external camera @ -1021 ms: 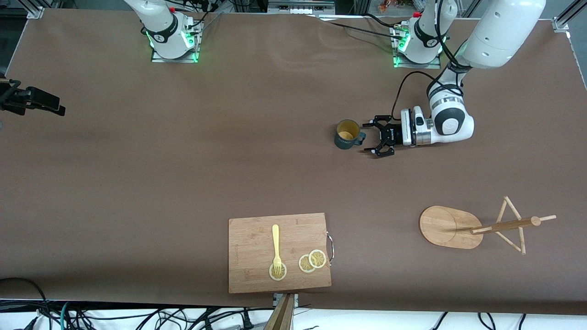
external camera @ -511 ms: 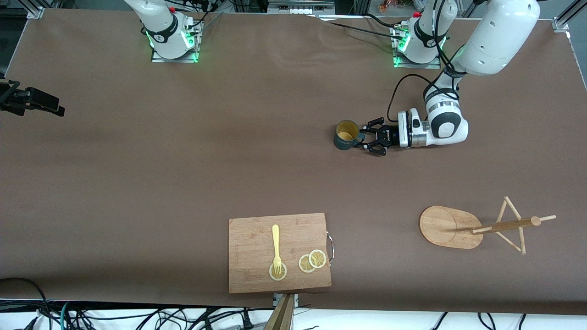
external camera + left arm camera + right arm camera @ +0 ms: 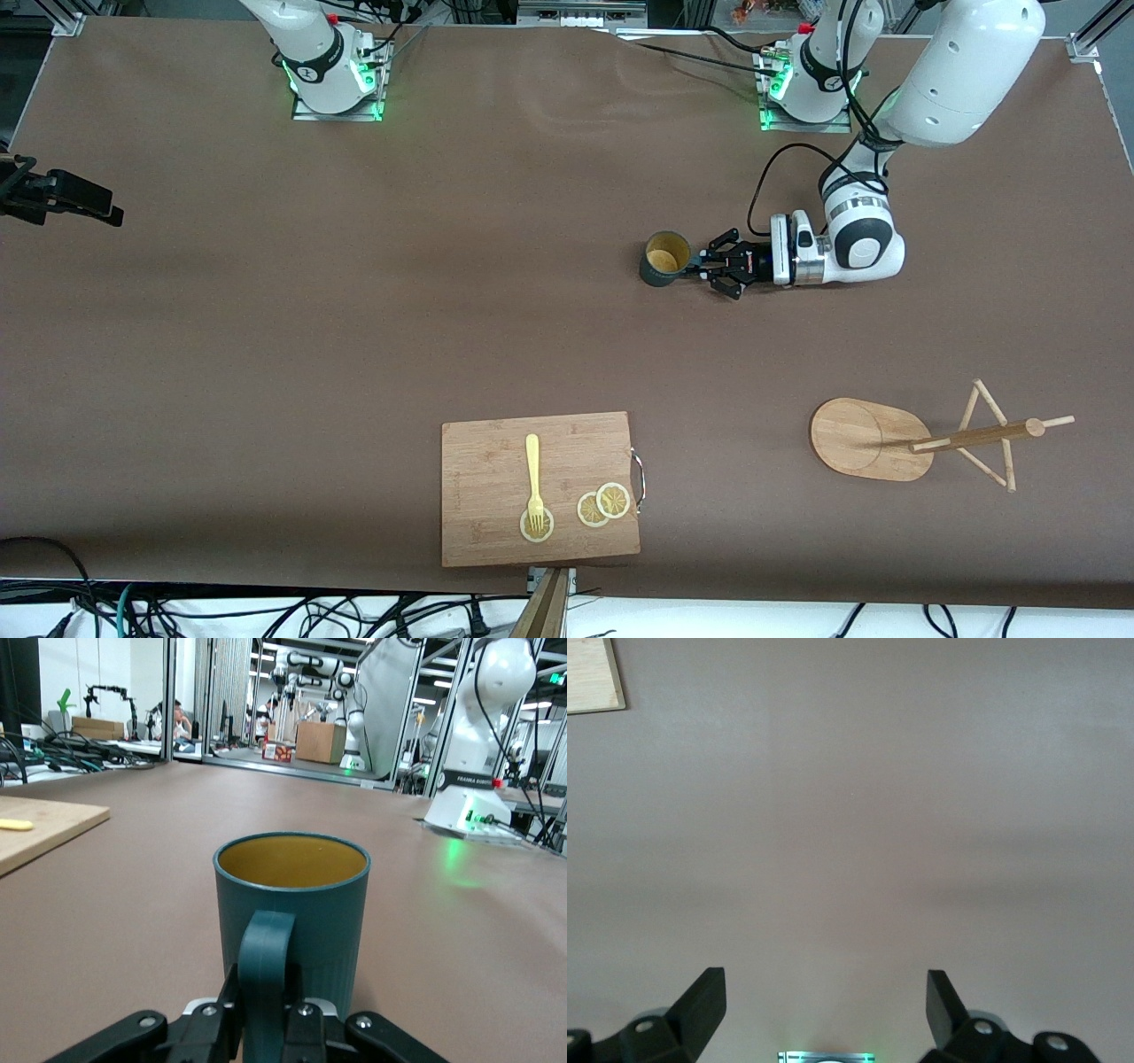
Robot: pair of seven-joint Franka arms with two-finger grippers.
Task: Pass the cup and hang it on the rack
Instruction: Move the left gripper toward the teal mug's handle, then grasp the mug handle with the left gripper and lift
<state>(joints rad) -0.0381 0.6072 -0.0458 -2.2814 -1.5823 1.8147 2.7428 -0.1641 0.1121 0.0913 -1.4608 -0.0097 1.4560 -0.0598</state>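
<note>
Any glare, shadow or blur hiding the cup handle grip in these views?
Front view: even light, no glare, the cup sharp with the left tool shut on its handle. Left wrist view: the handle is crisp, green base light glints on the table. Right wrist view: plain table, soft shadow bands, right tool open.

text: "FRANKA EMIKA" | on: right arm's base (image 3: pixel 467 780)

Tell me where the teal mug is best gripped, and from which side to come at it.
Grip the teal mug by its side handle, coming in low and level from the left arm's end of the table. The mug stands upright with the handle pointing that way, and the handle is thin enough for two fingers to pinch. The left gripper is already shut on it there. The right gripper waits open above bare table.
</note>
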